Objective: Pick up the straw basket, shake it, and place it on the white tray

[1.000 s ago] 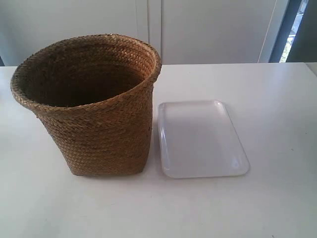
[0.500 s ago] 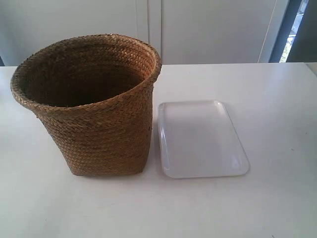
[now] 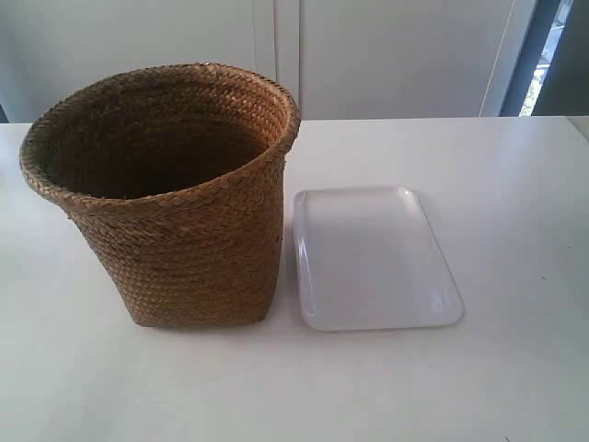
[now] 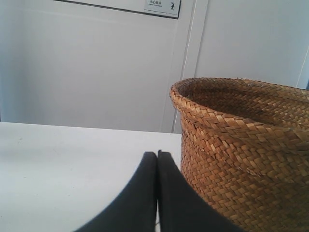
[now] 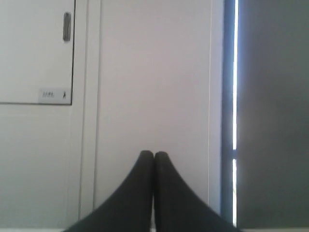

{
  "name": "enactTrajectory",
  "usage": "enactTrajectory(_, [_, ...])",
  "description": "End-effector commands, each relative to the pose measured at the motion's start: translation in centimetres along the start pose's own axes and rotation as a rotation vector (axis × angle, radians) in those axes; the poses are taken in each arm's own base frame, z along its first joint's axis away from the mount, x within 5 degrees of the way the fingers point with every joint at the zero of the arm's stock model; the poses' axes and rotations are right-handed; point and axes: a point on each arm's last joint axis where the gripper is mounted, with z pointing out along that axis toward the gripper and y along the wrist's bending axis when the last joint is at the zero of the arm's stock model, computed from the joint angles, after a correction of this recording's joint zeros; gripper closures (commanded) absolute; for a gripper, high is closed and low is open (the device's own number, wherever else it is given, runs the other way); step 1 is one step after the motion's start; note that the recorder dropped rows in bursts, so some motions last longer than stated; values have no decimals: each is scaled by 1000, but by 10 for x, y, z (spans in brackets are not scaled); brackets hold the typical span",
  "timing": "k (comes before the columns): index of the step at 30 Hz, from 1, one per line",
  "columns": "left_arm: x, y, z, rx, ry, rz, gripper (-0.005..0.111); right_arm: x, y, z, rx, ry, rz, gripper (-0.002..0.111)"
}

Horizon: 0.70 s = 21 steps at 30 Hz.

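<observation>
My left pincer [image 4: 157, 153] is pressed together, its two black sides meeting along a thin seam with nothing pinched between them. It hangs above the white tabletop [image 3: 515, 184], near the straw basket [image 3: 175, 203] but apart from it. In my left wrist view the basket's braided rim and woven wall rise just beside the pincer's end.

My right pincer [image 5: 154, 153] is pressed together in the same way and holds nothing. It points at a plain white panel beside a white cabinet door [image 5: 145, 72] that carries a dark handle [image 5: 66, 26] and a small label [image 5: 54, 94]. A bright strip of light [image 5: 235, 87] runs along the edge of a grey panel to the right of that white panel.

In the exterior view the basket stands upright on the tabletop toward the view's left. Its wide round mouth faces up and its sides taper down to a squarish base. The white tray [image 3: 375, 258] lies flat on the tabletop just beside that base, toward the view's right, with a thin strip of tabletop between the two. The basket's rim leans out toward the tray's far left corner. The basket is not yet on the tray. White cabinet panels stand behind the tabletop's far edge.
</observation>
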Motion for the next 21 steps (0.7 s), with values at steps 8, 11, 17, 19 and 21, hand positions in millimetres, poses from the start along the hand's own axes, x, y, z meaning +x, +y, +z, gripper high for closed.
enactTrajectory(8, [1,0,0,1,-8,-393,107,-5,-2,-1,11,-76,512,108])
enactTrajectory(11, [3,1,0,-10,23,-373,107,-5,-2,-1,-4,-79,918,108])
enactTrajectory(17, [23,4,-3,-87,229,-355,107,1,-1,-1,7,-19,1001,108])
enactTrajectory(19, [23,4,-3,-90,229,-377,107,2,-1,-1,10,-3,1065,108])
enactTrajectory(21, [26,5,-4,-102,259,-381,107,14,3,-2,55,134,1168,108])
